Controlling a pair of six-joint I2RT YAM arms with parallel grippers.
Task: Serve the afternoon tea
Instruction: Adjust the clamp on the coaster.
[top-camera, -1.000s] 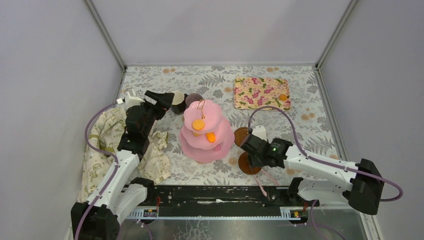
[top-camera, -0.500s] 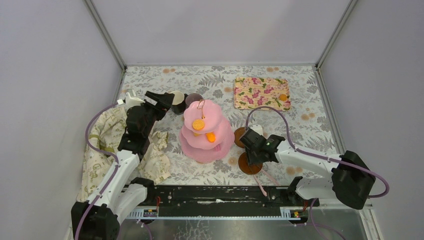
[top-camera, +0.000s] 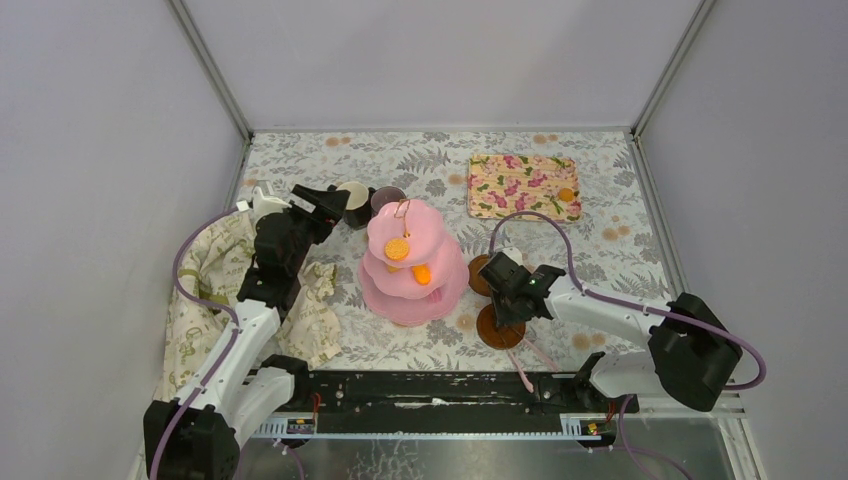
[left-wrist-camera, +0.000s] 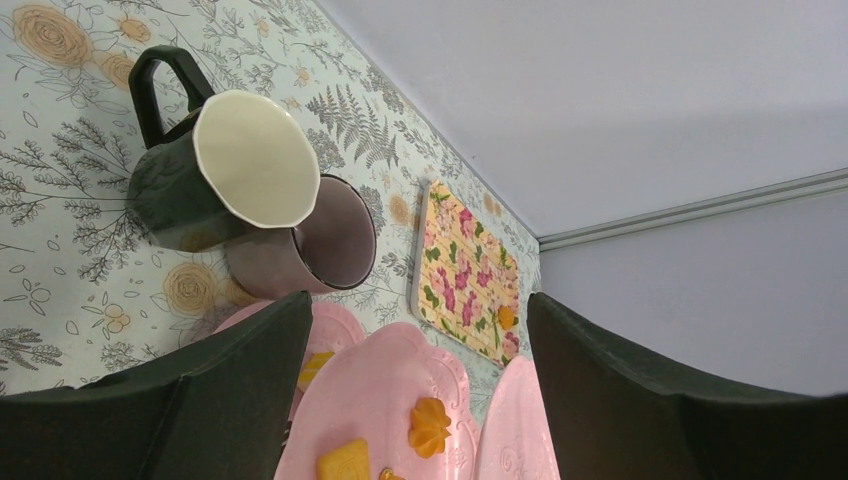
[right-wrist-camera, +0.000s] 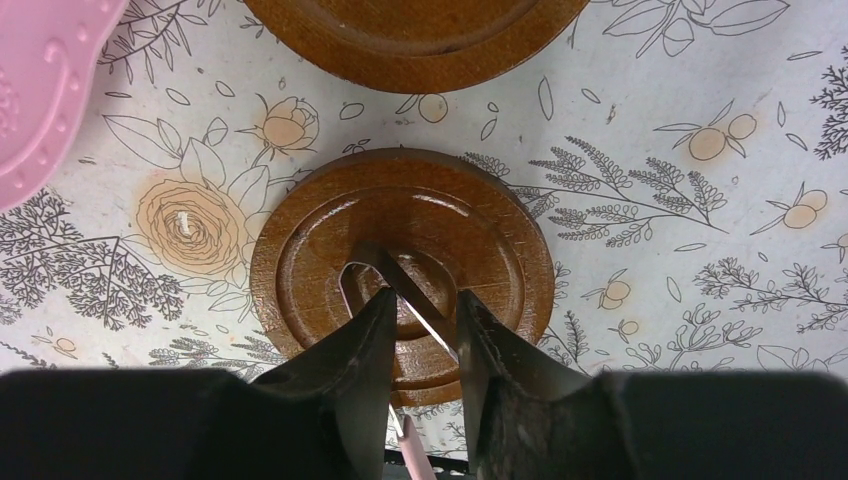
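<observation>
The pink three-tier cake stand (top-camera: 412, 262) stands mid-table with orange sweets (top-camera: 397, 249) on its tiers. Behind it sit two dark mugs (top-camera: 354, 200), touching each other. My left gripper (top-camera: 320, 205) hangs open beside them; its wrist view shows the mugs (left-wrist-camera: 225, 175) and the stand (left-wrist-camera: 380, 400) ahead. Two brown saucers (top-camera: 482, 272) lie right of the stand. My right gripper (right-wrist-camera: 425, 300) is low over the near saucer (right-wrist-camera: 310, 260). Its jaws stand narrowly apart around a thin metal strip (right-wrist-camera: 400, 280) of a pink-handled tool lying on that saucer.
A floral tray (top-camera: 524, 186) with one orange sweet (top-camera: 566, 195) lies at the back right. A leaf-print cloth (top-camera: 215, 280) is bunched under the left arm. The tool's pink handles (top-camera: 527, 365) reach toward the table's near edge.
My right gripper has swung left and settled over the near saucer, and its jaws have narrowed around the metal strip. The left arm has barely moved.
</observation>
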